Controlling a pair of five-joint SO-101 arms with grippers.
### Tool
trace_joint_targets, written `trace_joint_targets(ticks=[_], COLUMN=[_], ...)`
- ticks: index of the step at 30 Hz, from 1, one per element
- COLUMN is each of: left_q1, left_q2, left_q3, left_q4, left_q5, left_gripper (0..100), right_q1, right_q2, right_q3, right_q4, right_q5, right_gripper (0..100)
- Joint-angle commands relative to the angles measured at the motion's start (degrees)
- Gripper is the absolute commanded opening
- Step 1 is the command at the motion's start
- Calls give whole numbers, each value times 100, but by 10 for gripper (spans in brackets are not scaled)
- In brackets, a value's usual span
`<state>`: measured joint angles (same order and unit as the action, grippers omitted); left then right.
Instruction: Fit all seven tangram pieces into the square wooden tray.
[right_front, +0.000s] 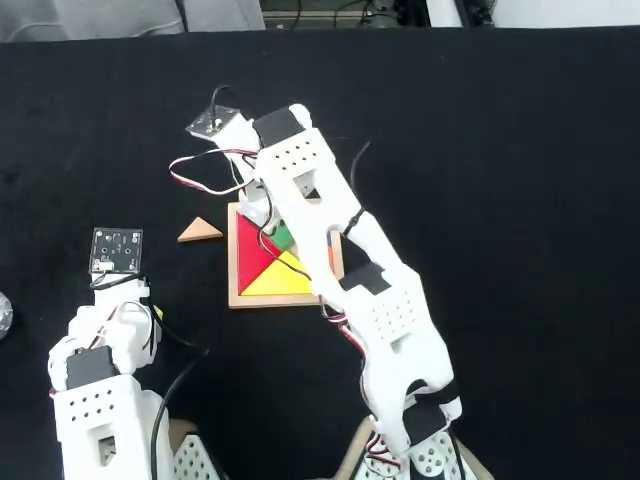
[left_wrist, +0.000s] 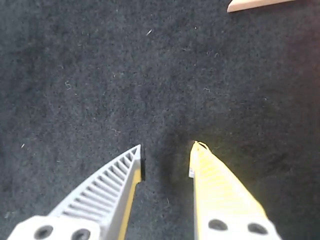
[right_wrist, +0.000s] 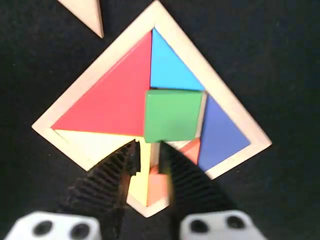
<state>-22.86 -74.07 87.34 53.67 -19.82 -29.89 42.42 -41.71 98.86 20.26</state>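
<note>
The square wooden tray (right_front: 234, 298) lies mid-table with red (right_wrist: 110, 100), light blue (right_wrist: 170, 65), dark blue (right_wrist: 220, 130), yellow (right_front: 275, 281) and orange (right_wrist: 156, 187) pieces inside. A green square (right_wrist: 172, 115) lies in the middle, slightly askew, overlapping its neighbours' edges. My right gripper (right_wrist: 148, 150) hovers over the tray just beside the green square, narrowly open and holding nothing. A plain wooden triangle (right_front: 201, 231) rests on the cloth left of the tray, and its edge (left_wrist: 255, 4) appears far ahead of my left gripper (left_wrist: 167, 150). That gripper is open over bare cloth.
Black cloth covers the whole table. The right arm (right_front: 380, 300) stretches across the tray's right side, hiding part of it. The left arm (right_front: 100, 390) stands at the front left. A small round metal object (right_front: 3, 315) sits at the left edge.
</note>
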Motion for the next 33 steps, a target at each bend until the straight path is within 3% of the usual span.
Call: trace_joint_targets(ticks=[1, 17, 26, 33], left_q1=[40, 31, 22, 22], left_q2=[-53, -53, -53, -53], left_q3=[-40, -40, -40, -40], left_q4=[-105, -105, -105, -105], left_q5=[9, 9, 9, 9], left_gripper=[162, 162, 162, 162], right_q1=[167, 246, 211, 237], right_q2=[-400, -13, 189, 189], right_q3=[382, 576, -505, -251], right_q4=[141, -501, 114, 149], right_q5=[-132, -114, -141, -149], right_gripper=[11, 11, 11, 11])
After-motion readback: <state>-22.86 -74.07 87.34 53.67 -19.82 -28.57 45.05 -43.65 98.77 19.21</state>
